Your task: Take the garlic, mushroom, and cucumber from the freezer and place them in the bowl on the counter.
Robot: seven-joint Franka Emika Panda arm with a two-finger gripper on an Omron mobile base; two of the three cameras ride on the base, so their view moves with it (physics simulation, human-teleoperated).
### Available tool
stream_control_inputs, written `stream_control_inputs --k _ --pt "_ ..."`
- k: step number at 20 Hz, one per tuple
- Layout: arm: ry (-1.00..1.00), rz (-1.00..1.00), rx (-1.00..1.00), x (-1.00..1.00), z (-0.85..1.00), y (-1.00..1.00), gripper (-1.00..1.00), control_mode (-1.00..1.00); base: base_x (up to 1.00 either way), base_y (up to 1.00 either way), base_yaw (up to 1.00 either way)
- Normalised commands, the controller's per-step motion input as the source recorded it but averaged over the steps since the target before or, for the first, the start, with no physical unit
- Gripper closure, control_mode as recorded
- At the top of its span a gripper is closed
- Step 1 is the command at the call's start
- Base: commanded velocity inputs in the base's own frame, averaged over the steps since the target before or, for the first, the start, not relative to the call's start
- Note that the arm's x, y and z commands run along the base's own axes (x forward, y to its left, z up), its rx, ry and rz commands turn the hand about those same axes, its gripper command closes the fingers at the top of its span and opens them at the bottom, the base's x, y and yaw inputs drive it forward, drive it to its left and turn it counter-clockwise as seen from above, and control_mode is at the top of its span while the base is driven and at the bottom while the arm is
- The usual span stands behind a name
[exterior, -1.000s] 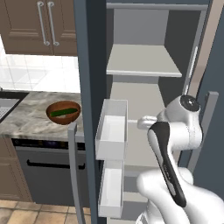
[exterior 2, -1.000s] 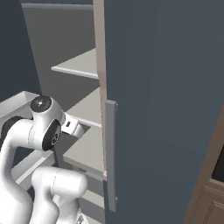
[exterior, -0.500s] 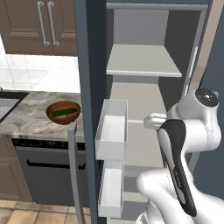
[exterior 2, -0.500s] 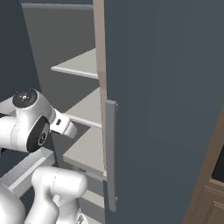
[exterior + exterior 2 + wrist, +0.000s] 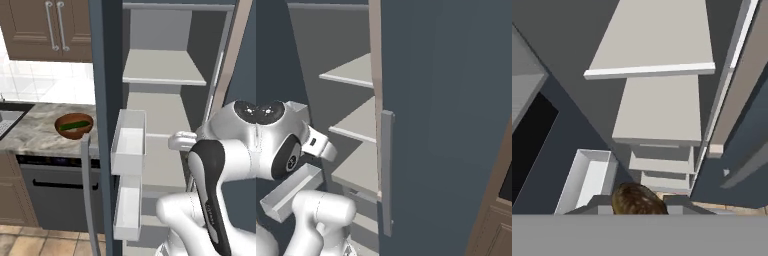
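In the hand view my gripper (image 5: 638,205) is shut on the mushroom (image 5: 637,197), a brown rounded lump between the two dark fingertips (image 5: 600,204). My hand (image 5: 182,140) hovers in front of the open freezer (image 5: 165,67), at middle shelf height. The same hand (image 5: 320,145) also appears in the right base view. The wooden bowl (image 5: 59,121) stands on the counter (image 5: 30,137) to the left of the freezer door. The dark green cucumber (image 5: 73,125) lies inside it. The garlic is out of view.
The open freezer door (image 5: 106,75) stands between my arm and the bowl, with white bins (image 5: 129,142) on its inner side and a long grey handle (image 5: 87,190). Brown cabinets (image 5: 50,25) hang above the counter. A black sink (image 5: 7,117) sits at far left.
My arm has drawn back a little from the freezer shelves, its upper joint swinging outward. The gripper stays shut on the mushroom.
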Motion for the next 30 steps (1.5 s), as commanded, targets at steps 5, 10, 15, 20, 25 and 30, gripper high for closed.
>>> stream_control_inputs --k 5,10,15,20,25,30 --pt "0.00 0.00 0.00 0.00 0.00 0.00 1.00 1.00 -1.00 0.92 0.00" --pt "0.00 0.00 0.00 0.00 0.00 0.00 1.00 1.00 -0.74 1.00 0.00" --pt "0.00 0.00 0.00 0.00 0.00 0.00 1.00 1.00 -0.07 1.00 -0.04" --pt "0.00 0.00 0.00 0.00 0.00 0.00 1.00 1.00 -0.71 1.00 0.00" --pt "0.00 0.00 0.00 0.00 0.00 0.00 1.00 1.00 -1.00 0.97 0.15" --pt "0.00 0.00 0.00 0.00 0.00 0.00 1.00 1.00 -1.00 0.27 0.17"
